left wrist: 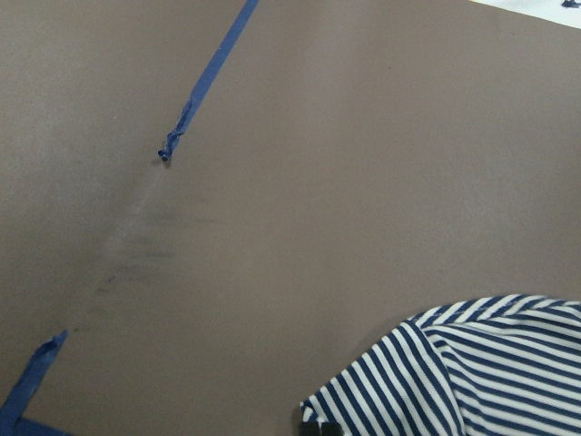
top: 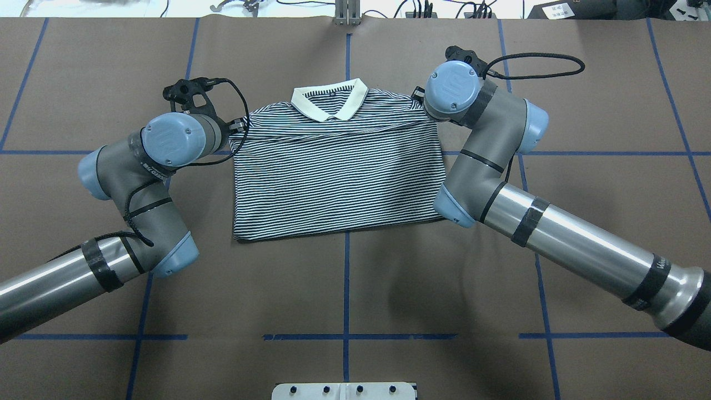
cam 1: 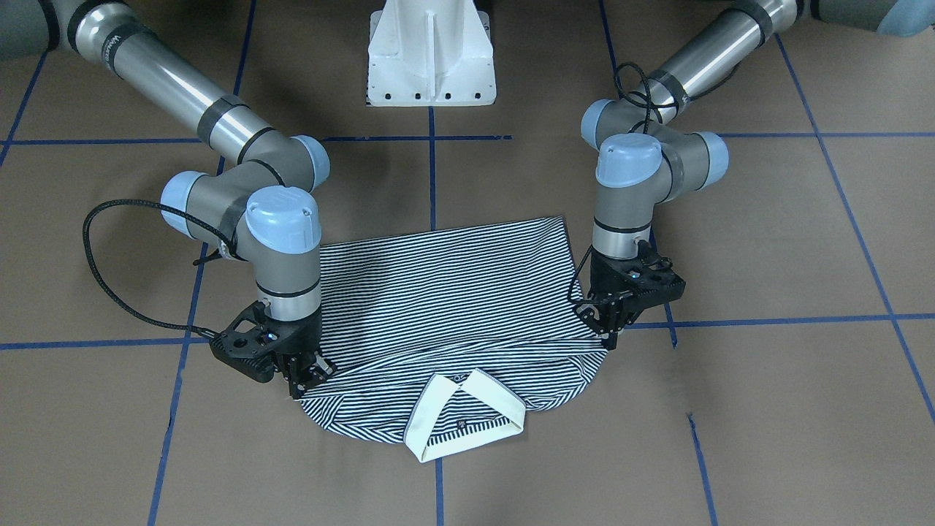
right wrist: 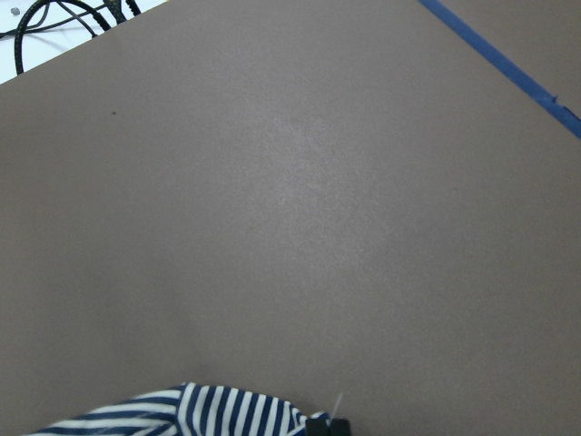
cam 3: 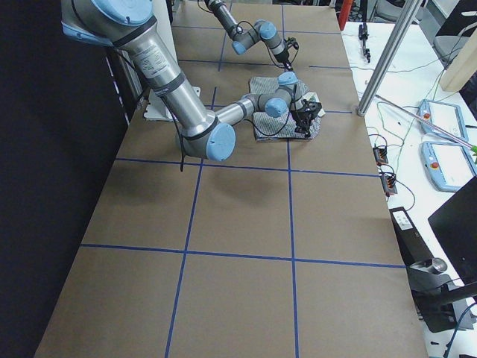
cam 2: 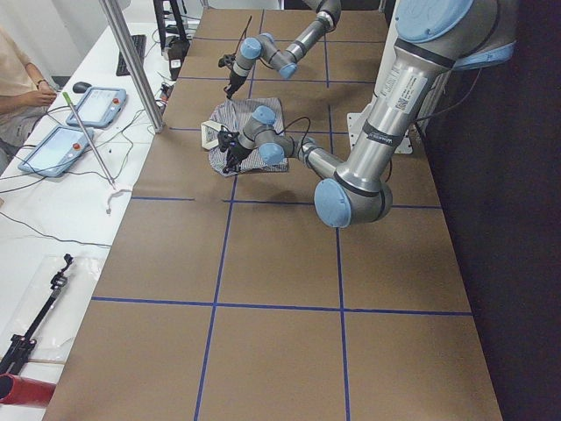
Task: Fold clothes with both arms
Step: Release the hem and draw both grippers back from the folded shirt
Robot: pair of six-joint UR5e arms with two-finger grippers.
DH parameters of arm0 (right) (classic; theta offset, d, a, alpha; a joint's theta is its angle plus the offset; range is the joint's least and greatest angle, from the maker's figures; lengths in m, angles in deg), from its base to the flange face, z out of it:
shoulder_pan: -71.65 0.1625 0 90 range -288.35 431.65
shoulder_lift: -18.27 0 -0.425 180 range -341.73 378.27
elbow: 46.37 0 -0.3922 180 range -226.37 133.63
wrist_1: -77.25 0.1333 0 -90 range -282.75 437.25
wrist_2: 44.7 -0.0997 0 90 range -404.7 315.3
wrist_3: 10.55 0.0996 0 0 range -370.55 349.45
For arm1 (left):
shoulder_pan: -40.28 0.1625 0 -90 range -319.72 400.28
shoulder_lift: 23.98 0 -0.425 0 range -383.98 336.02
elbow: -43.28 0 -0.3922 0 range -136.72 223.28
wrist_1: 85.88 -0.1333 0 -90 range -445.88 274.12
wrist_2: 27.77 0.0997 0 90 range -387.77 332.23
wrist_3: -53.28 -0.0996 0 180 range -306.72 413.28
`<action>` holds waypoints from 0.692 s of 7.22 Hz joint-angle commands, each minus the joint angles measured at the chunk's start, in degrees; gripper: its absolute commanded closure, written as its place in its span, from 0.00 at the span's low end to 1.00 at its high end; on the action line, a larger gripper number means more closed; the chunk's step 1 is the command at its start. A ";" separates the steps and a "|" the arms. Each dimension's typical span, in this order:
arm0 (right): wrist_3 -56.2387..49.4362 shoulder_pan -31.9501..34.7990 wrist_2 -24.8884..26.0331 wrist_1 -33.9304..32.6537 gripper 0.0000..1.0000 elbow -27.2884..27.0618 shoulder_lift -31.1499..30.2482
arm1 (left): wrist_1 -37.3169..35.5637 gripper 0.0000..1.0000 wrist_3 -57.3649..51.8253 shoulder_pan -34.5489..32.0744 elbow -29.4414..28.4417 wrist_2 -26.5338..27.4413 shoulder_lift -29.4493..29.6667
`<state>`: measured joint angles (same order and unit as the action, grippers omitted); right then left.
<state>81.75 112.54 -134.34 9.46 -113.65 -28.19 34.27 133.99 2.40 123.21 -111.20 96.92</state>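
The striped polo shirt (cam 1: 453, 292) lies on the brown table, folded across so its lower half covers the body. The cream collar (cam 1: 467, 416) sticks out at the far side from the robot, as the overhead view (top: 330, 103) also shows. My left gripper (cam 1: 610, 332) is down at one shoulder corner, its fingers closed on the fabric edge. My right gripper (cam 1: 303, 376) is at the other shoulder corner, closed on that edge. Each wrist view shows a striped corner at the fingertips, in the left (left wrist: 490, 363) and in the right (right wrist: 209, 413).
The white pedestal base (cam 1: 431, 55) stands behind the shirt on the robot's side. Blue tape lines (top: 347, 289) grid the brown table. Beyond the far table edge are cables and a desk with tablets (cam 2: 66, 145), and a person sits there.
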 commanded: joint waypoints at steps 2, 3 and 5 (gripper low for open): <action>-0.11 -0.11 -0.09 0.55 0.38 1.28 1.37 | 0.70 0.50 -0.29 -0.01 -0.30 -0.06 -0.06; -0.02 -0.02 -0.27 0.64 0.36 -0.90 0.94 | 0.62 0.49 -0.38 -0.10 2.05 -0.15 -0.84; 1.29 -1.84 -6.47 -2.24 0.27 -20.64 -11.28 | 0.44 0.45 0.24 0.60 13.70 -0.76 -8.80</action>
<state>82.20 112.12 -137.03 9.09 -121.22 -31.39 34.77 133.89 2.67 130.23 -111.60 92.79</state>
